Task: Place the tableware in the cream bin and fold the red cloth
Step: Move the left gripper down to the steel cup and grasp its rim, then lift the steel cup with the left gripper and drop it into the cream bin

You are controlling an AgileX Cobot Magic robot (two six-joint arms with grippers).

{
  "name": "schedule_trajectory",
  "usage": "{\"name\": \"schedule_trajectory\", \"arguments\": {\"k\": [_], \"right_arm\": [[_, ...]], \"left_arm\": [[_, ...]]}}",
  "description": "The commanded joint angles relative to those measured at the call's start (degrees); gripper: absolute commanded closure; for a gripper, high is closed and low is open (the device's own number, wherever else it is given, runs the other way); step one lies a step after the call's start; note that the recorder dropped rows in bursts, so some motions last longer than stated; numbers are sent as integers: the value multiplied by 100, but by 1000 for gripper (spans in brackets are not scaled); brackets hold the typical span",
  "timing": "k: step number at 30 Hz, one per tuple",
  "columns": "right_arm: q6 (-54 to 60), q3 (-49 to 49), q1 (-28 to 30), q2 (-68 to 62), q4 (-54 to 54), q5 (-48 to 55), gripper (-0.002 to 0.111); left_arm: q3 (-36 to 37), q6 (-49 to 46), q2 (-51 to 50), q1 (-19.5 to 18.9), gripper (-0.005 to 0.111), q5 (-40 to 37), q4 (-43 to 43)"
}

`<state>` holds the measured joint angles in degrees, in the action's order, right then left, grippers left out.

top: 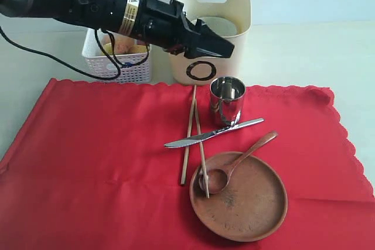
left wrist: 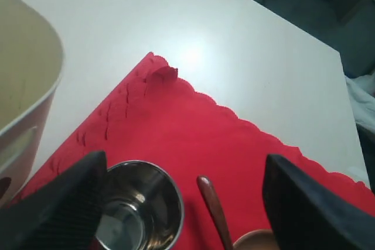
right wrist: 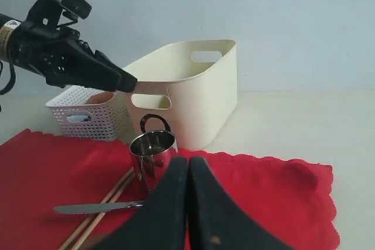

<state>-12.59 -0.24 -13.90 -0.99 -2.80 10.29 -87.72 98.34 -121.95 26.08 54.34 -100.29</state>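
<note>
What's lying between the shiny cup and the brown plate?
The steel knife lies between the steel cup and wooden plate, shown in the exterior view.

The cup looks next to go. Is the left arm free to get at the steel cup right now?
Probably yes: the left pincer hangs open above the steel cup, with nothing between them; only the cream bin stands close behind.

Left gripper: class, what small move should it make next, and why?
Probably lower around the steel cup, centring it first. The left gripper hangs open and empty above the cup, which stands upright on the red cloth near the cream bin, not yet packed.
</note>
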Motion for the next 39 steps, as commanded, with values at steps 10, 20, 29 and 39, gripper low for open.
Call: {"name": "schedule_trajectory", "arguments": {"k": [10, 20, 29, 39], "right_arm": [[-8, 24, -12, 43, -9, -8, 108], [-8, 24, -12, 43, -9, -8, 108], [-8, 24, -12, 43, -9, 4, 108], [-8, 24, -12, 43, -9, 4, 108]], "left_arm": [[43, -315, -529, 613, 36, -1699, 34], [43, -367, -649, 766, 36, -2169, 34], [43, -524, -799, 766, 37, -2192, 34], [43, -505, -802, 766, 103, -2192, 34]]}}
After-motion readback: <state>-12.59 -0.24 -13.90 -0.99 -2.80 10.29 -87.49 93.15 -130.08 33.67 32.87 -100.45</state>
